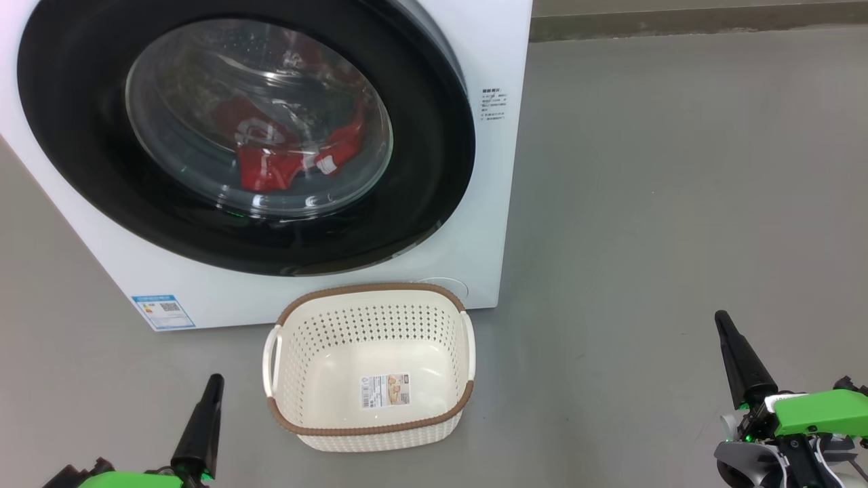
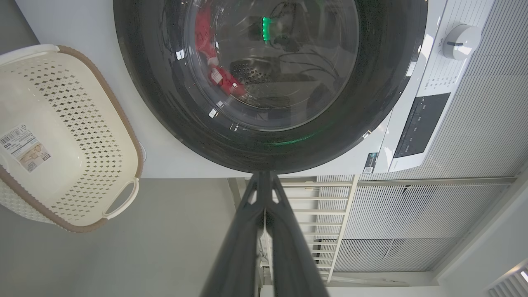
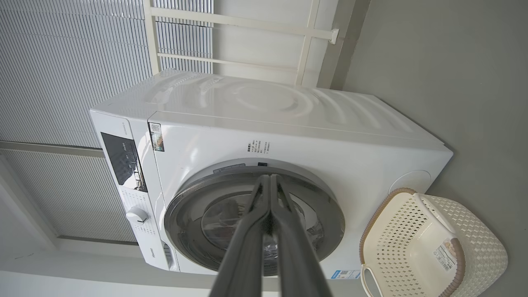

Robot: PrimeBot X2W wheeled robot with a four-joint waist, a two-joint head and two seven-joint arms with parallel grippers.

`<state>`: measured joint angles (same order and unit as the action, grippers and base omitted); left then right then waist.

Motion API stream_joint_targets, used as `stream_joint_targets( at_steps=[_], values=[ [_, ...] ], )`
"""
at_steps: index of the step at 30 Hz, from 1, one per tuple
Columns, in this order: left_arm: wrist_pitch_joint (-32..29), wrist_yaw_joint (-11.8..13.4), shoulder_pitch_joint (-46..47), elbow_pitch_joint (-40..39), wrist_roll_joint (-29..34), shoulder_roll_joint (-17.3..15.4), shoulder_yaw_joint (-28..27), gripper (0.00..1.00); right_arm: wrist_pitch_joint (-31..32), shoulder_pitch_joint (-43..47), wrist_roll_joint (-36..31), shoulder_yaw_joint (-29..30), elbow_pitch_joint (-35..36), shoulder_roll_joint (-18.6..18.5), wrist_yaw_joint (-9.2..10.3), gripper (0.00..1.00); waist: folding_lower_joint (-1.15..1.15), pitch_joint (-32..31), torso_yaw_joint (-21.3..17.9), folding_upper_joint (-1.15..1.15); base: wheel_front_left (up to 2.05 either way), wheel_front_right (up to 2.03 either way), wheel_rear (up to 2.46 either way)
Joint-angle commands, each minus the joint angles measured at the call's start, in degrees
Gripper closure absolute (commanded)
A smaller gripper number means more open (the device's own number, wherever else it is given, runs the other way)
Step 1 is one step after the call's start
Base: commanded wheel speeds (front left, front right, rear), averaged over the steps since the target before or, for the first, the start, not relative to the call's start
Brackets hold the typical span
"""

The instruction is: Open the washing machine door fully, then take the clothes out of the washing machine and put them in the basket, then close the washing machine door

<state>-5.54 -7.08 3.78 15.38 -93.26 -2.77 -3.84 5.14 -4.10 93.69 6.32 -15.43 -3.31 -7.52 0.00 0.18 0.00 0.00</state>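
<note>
The bright red fabric clothes with white labels [image 1: 268,166] lie in the drum behind the closed round washing machine door with its glossy black rim and glass bowl [image 1: 305,102]. The big white boxy washing machine [image 1: 488,54] bears a small blue sticker [image 1: 163,312] and dark print [image 1: 495,102], both too small to read, as is the label [image 1: 385,390] inside the cream-white perforated plastic basket with a brown rim [image 1: 366,290], which stands just before it. The left gripper [image 1: 215,381] and right gripper [image 1: 721,318] hang well apart from the door, fingers clenched on nothing, with the basket between them.
</note>
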Motion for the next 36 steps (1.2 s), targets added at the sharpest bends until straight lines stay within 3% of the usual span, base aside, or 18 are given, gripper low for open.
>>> stream_joint_targets(
  at_steps=[1,22,23,27,34,36],
  values=[
    [-0.4,-0.4,2.3,-1.4,0.6,-0.6,-2.0,1.0,0.4,-2.0,-0.5,-1.0,1.5,-0.5,0.03,1.0,0.0,0.0,0.0,0.0,0.0,0.0,0.0],
    [-0.6,-0.4,2.4,-1.4,0.7,-0.5,-2.2,1.0,0.6,-2.0,-0.8,-0.7,1.5,-0.2,0.03,1.0,0.0,0.0,0.0,0.0,0.0,0.0,0.0],
    [-0.6,-0.4,2.4,-1.4,0.7,-0.5,-2.2,0.0,0.6,-2.0,-0.8,-0.7,1.5,-0.2,0.03,0.0,0.0,0.0,0.0,0.0,0.0,0.0,0.0],
    [-0.2,0.0,-1.3,2.4,0.0,0.7,0.2,0.0,0.4,1.6,-0.4,0.1,-2.5,0.9,-0.01,0.0,0.0,0.0,0.0,0.0,0.0,0.0,0.0],
    [0.8,0.0,-0.4,2.4,0.3,0.6,1.0,0.0,-0.5,0.7,-0.9,-1.0,-2.5,0.8,-0.01,0.0,0.13,0.0,0.0,0.0,0.0,0.0,0.0],
    [1.2,0.0,-0.2,2.5,0.6,0.6,1.3,0.0,-0.8,0.5,-1.1,-1.4,-2.5,0.8,-0.01,0.0,0.07,0.0,-0.1,0.0,0.0,0.0,0.0]
  ],
)
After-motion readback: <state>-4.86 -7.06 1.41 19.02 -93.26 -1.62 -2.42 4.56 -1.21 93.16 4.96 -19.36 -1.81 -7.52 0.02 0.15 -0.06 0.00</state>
